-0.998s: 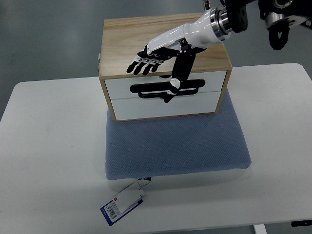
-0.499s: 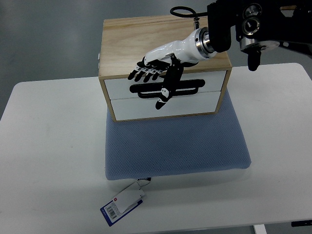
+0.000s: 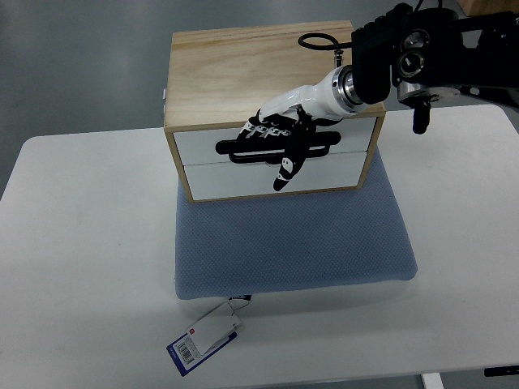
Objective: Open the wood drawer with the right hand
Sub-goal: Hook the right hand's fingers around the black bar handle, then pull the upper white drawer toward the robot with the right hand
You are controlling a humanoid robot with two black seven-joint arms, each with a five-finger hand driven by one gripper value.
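Observation:
A light wood drawer box (image 3: 243,65) stands at the back of the table with two white drawer fronts. The top drawer (image 3: 199,144) carries a black handle (image 3: 324,147) across its middle, and the lower drawer (image 3: 227,180) sits shut beneath it. My right hand (image 3: 272,142), white with black fingers, comes in from the upper right. Its fingers lie over the middle of the black handle on the front of the top drawer. The thumb (image 3: 285,172) hangs down over the lower drawer front. Whether the fingers are hooked behind the handle is hidden. My left arm does not show.
The box rests on a blue-grey mat (image 3: 292,243) on the white table (image 3: 81,243). A white and blue tag (image 3: 203,339) lies at the mat's front left corner. The black arm housing (image 3: 438,53) hangs over the box's right end.
My right hand has come down from the box top and forward, so its fingers now lie on the top drawer's handle. The arm has lowered and drawn closer. The drawers have not moved.

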